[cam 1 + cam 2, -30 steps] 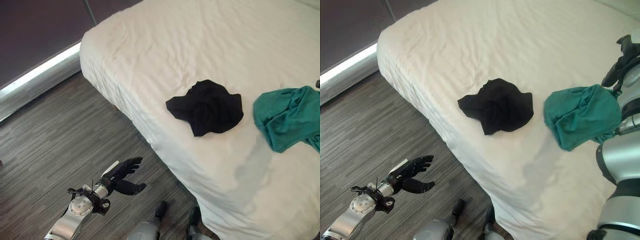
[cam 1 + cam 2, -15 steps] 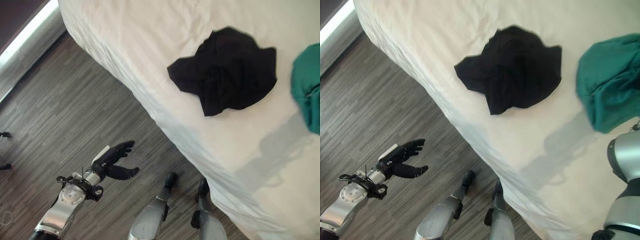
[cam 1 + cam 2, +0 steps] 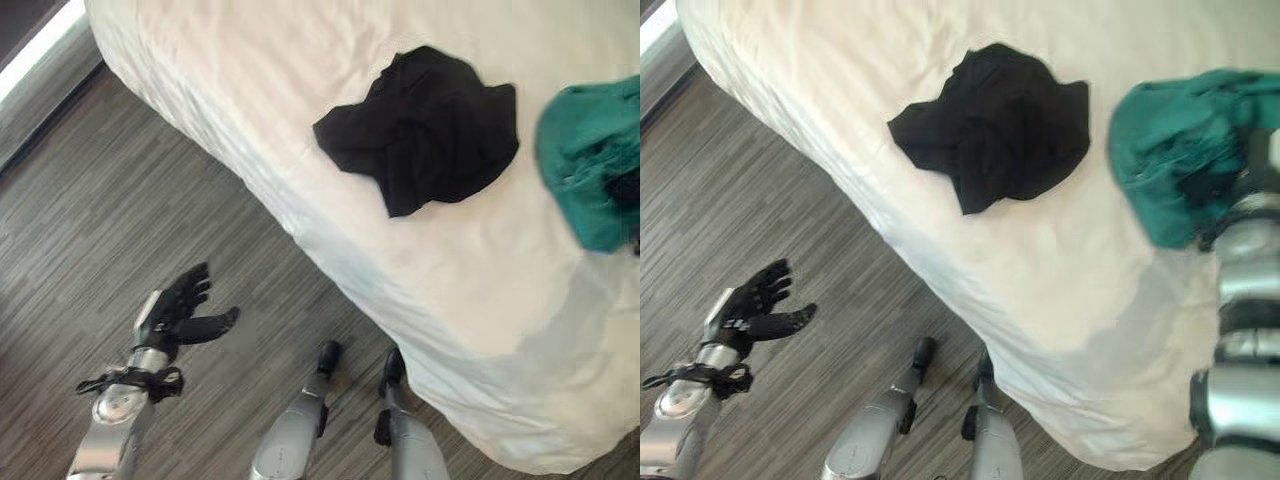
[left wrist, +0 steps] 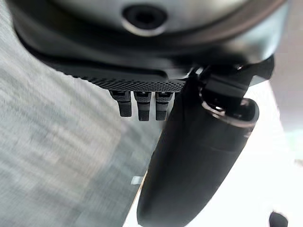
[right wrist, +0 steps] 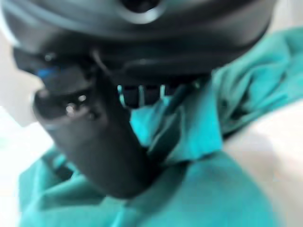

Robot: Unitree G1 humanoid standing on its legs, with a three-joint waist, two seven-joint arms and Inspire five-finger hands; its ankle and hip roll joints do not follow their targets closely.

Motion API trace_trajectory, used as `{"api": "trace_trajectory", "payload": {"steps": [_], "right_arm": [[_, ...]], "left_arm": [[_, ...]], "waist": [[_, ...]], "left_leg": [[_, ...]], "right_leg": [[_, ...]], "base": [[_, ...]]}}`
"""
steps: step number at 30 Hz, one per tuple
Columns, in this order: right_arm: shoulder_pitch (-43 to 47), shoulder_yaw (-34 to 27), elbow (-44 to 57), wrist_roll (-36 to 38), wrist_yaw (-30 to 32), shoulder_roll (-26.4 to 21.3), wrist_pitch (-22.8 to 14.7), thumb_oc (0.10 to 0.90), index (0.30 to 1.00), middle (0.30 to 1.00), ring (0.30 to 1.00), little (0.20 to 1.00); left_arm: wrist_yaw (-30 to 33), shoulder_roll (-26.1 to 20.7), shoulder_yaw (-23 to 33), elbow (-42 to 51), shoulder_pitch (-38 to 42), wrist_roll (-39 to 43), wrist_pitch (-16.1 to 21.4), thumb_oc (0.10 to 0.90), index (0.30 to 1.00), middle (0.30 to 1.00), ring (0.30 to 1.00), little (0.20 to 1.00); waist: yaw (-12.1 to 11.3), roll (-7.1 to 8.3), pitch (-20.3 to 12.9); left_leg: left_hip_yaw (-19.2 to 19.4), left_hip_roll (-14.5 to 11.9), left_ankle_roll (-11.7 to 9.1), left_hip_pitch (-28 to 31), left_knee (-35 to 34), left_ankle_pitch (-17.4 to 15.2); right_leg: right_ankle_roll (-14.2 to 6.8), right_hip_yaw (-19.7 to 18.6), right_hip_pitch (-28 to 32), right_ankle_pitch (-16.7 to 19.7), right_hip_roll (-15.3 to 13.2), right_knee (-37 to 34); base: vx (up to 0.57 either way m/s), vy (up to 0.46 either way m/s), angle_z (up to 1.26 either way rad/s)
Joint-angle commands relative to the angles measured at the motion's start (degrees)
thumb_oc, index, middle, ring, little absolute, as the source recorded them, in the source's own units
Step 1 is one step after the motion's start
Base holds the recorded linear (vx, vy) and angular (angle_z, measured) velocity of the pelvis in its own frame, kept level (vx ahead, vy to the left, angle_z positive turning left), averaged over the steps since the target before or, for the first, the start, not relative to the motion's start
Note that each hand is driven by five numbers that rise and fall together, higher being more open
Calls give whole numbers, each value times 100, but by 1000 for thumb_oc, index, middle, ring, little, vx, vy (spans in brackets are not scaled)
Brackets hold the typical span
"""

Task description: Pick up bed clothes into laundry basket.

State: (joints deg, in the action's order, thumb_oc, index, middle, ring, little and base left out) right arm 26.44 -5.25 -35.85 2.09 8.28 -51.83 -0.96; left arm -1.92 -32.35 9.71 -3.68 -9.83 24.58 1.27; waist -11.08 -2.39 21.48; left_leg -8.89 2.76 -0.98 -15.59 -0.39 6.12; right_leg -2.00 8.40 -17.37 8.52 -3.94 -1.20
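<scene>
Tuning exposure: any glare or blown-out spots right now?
Left eye view: strip by the floor glares, sheet partly in shadow. Left wrist view: sheet past the left hand washes out white. Right wrist view: green cloth shows no glare.

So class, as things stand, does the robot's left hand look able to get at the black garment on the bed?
Probably not yet: the left hand hangs open over the floor, apart from the bed; nothing covers the black garment.
</scene>
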Motion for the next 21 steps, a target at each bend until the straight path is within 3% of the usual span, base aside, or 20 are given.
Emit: {"api": "trace_trajectory", "payload": {"steps": [1,4,6,9,10,11,12,15,16,18,21], "right_arm": [[-1669,812,33,182,-1186,1023,282,400,300,300,300,300],[-2158,800,-128,58,-1393,1583,374,400,300,300,300,300],[-2209,814,-184,65,-1447,1739,395,400,300,300,300,300],[-2408,945,-240,24,-1572,1967,423,400,300,300,300,300],[-2515,1013,-288,29,-1686,2057,460,400,300,300,300,300],[-2555,1107,-329,19,-1739,2044,467,400,300,300,300,300],[-2576,1042,-329,16,-1739,2084,466,400,300,300,300,300],[-2779,1237,-140,24,-1846,2114,509,400,300,300,300,300],[-2784,1298,-128,34,-1848,2081,512,400,300,300,300,300],[-2844,1318,-165,78,-1845,2152,490,400,300,300,300,300],[-2896,1363,-138,167,-1804,2167,479,400,300,300,300,300]], "left_arm": [[322,-558,356,192,591,-394,426,800,900,900,900,900],[115,-1875,-110,118,1561,-1794,150,800,900,900,900,900],[170,-2048,-301,62,1945,-1929,153,800,900,900,900,900],[-4,-2356,-1047,17,2950,-2284,87,800,900,900,900,900],[-179,-2992,-1929,59,4011,-3176,-28,800,900,900,900,900],[-202,-3207,-2442,64,4652,-3508,-36,800,900,900,900,900],[-183,-3194,-2627,-9,4849,-3502,-31,800,900,900,900,900],[-174,-2744,-4578,-1168,7080,-3788,-95,800,900,900,900,900],[-165,-2619,-4957,-1439,7549,-4013,-143,800,900,900,900,900],[-104,-2288,-5591,-1997,8302,-4282,-145,800,900,900,900,900],[-29,-1727,-5978,-2632,8884,-4525,-243,800,900,900,900,900]], "waist": [[117,-193,-145],[248,-235,-482],[271,-209,-550],[414,-111,-819],[501,-49,-996],[600,-40,-1099],[545,-13,-1095],[806,83,-1418],[899,87,-1485],[947,215,-1560],[1102,379,-1667]], "left_leg": [[-307,230,-84,-3,-461,457],[-420,283,-159,321,-461,408],[-432,288,-163,370,-461,426],[-372,259,-159,600,-461,363],[-306,250,-147,746,-461,299],[-262,233,-145,836,-461,238],[-270,241,-142,813,-461,270],[-204,214,-100,971,-461,187],[-183,203,-87,998,-461,173],[-115,190,-61,1035,-461,131],[25,137,-14,1060,-461,52]], "right_leg": [[-35,140,280,-81,-3,103],[-91,366,743,-149,-68,14],[-106,413,832,-127,-80,-22],[-148,398,1114,-94,-55,-146],[-189,361,1296,-82,-27,-231],[-212,339,1381,-104,-22,-244],[-215,349,1366,-76,-29,-253],[-277,325,1505,-99,-13,-247],[-294,297,1525,-92,-13,-240],[-314,227,1555,-79,3,-249],[-346,50,1535,-30,55,-323]], "base": [[144,-2,33],[94,39,25],[24,38,37],[46,63,3],[98,84,-1],[70,68,-4],[66,60,-11],[67,67,-10],[57,52,-2],[43,33,-14],[38,19,-23]]}}
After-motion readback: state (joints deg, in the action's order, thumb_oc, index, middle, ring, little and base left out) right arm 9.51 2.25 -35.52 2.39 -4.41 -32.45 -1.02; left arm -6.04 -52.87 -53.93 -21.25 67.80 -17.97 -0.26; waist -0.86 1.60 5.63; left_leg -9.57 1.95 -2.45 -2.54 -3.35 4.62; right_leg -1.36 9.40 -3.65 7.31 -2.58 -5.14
